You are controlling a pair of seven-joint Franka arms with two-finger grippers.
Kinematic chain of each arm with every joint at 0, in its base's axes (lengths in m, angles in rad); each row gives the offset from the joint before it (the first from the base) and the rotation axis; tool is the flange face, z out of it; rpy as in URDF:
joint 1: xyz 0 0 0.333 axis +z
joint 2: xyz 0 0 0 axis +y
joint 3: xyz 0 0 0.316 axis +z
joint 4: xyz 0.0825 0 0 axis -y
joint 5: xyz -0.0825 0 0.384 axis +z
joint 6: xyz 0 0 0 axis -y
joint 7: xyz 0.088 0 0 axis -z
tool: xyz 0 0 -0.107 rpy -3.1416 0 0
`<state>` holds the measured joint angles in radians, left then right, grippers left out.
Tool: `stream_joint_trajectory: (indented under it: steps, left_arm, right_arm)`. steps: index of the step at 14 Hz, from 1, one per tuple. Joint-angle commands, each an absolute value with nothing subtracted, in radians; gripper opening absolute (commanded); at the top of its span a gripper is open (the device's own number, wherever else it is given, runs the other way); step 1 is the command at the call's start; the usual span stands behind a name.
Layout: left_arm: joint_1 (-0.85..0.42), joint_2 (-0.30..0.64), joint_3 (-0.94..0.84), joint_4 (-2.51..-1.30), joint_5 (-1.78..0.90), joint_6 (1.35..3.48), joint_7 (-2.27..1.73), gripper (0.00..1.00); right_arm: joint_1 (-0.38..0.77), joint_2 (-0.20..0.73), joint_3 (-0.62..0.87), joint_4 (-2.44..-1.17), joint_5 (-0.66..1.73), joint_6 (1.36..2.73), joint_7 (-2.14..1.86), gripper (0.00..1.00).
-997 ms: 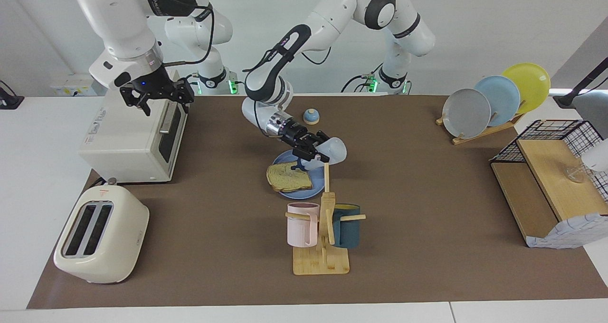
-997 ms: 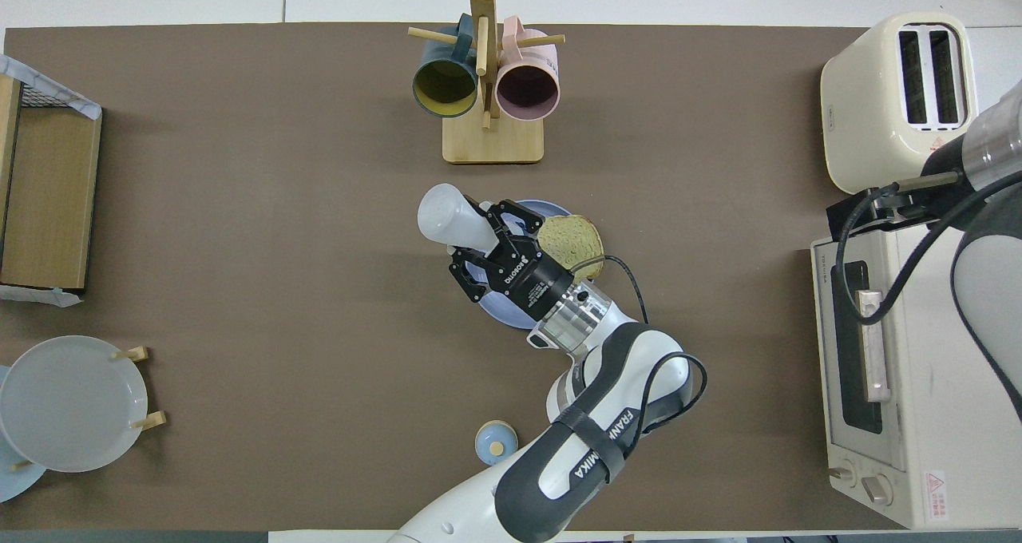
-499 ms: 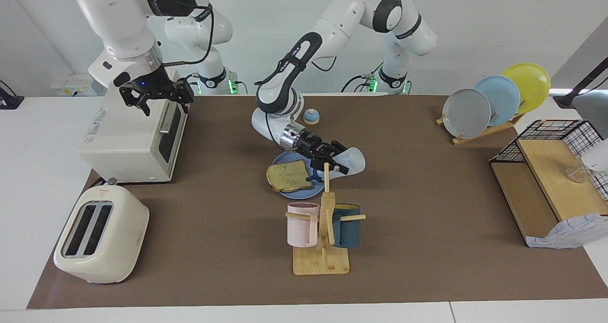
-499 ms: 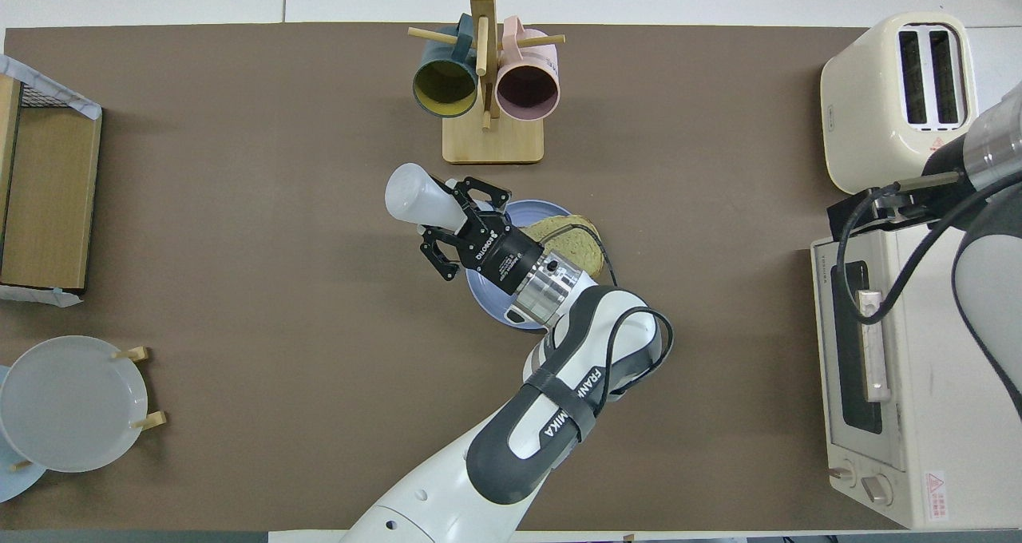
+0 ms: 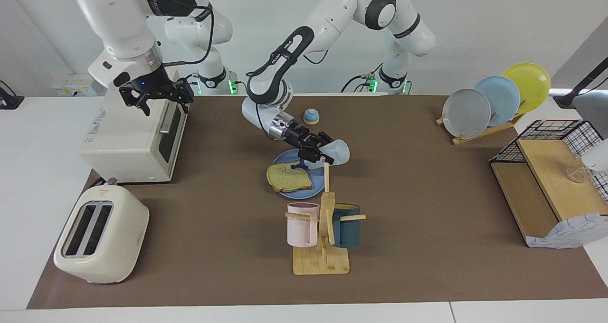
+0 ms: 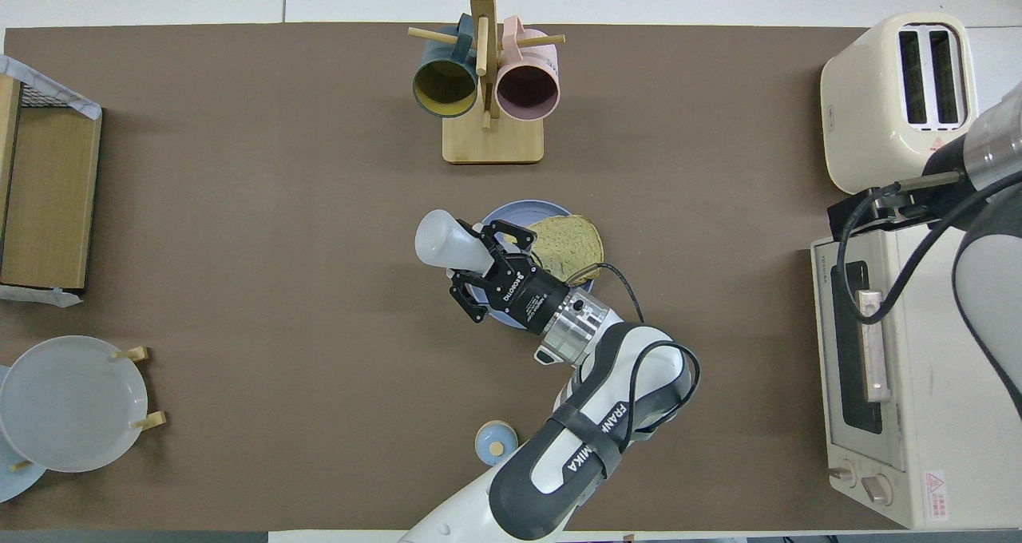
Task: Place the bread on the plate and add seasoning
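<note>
The right gripper (image 5: 156, 98) hangs over the cream box-shaped toaster oven (image 5: 128, 137) with its fingers spread and empty; that arm waits. Toward the middle of the table, the square slice of tan-brown toast (image 5: 288, 177) lies on the round flat medium-blue plate (image 5: 317, 188), overhanging its rim toward the right arm's end. Above the plate, the left gripper (image 5: 314, 154) pinches the small translucent white plastic bottle with the dark cap (image 5: 338, 151), tipped nearly level so that the cap points toward the toast.

The step in hand looks like the seasoning itself. To do it well, I would hold the spout above the middle of the slice, not over the bare plate, tilt it steeply enough to pour, and make small, short shakes without touching the bread.

In the overhead view, the right arm is partly cut off at the edge. The left gripper covers the cap there, and the wooden mug rack's post (image 5: 327, 180) crosses it in the facing view, so whether anything comes out cannot be told
</note>
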<state>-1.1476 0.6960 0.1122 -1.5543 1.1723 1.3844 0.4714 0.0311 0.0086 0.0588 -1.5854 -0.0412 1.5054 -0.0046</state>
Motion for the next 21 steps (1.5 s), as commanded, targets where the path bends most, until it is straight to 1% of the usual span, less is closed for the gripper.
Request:
stream_joint_trajectory:
  steps: [1,2,5,6,7,8,9,11,14,18,19,21]
  left_arm:
    - [-1.096,0.565,0.121,-1.592,1.039,1.463,0.385,0.00]
    - [-1.065,0.507,0.120,-1.609,1.005,1.485,0.382,0.00]
    - [-0.990,0.384,0.121,-1.615,0.838,1.509,0.374,0.00]
    - [-0.951,0.318,0.121,-1.634,0.762,1.528,0.368,0.00]
    - [-0.898,0.229,0.121,-1.676,0.691,1.590,0.365,0.00]
    - [-0.850,0.162,0.121,-1.712,0.631,1.644,0.356,0.00]
    - [-0.798,0.103,0.121,-1.750,0.564,1.707,0.342,0.00]
    - [-0.697,0.022,0.121,-1.807,0.433,1.842,0.312,0.00]
    - [-0.571,-0.027,0.121,-1.903,0.261,2.113,0.257,0.00]
    - [-0.480,-0.052,0.121,-2.069,0.216,2.531,0.031,0.00]
    - [-0.459,-0.052,0.121,-2.106,0.216,2.643,-0.036,0.00]
    - [-0.436,-0.014,0.123,-2.143,0.216,2.842,-0.163,0.00]
  right_arm:
    - [0.017,-0.003,0.063,-1.598,-0.049,1.514,-0.029,1.00]
    - [0.017,-0.002,0.063,-1.598,-0.051,1.514,-0.029,1.00]
    - [0.017,-0.002,0.063,-1.598,-0.049,1.513,-0.029,1.00]
    - [0.017,-0.002,0.063,-1.598,-0.049,1.513,-0.029,1.00]
    - [0.017,-0.002,0.063,-1.598,-0.049,1.513,-0.029,1.00]
    - [0.017,-0.002,0.064,-1.598,-0.049,1.513,-0.029,1.00]
    - [0.018,-0.002,0.063,-1.598,-0.049,1.513,-0.029,1.00]
    - [0.018,-0.002,0.063,-1.598,-0.049,1.513,-0.029,1.00]
    - [0.018,-0.002,0.064,-1.597,-0.049,1.513,-0.029,1.00]
    - [0.018,-0.002,0.064,-1.597,-0.049,1.513,-0.028,1.00]
    - [0.018,-0.002,0.063,-1.597,-0.049,1.513,-0.028,1.00]
    - [0.018,-0.002,0.064,-1.597,-0.049,1.513,-0.026,1.00]
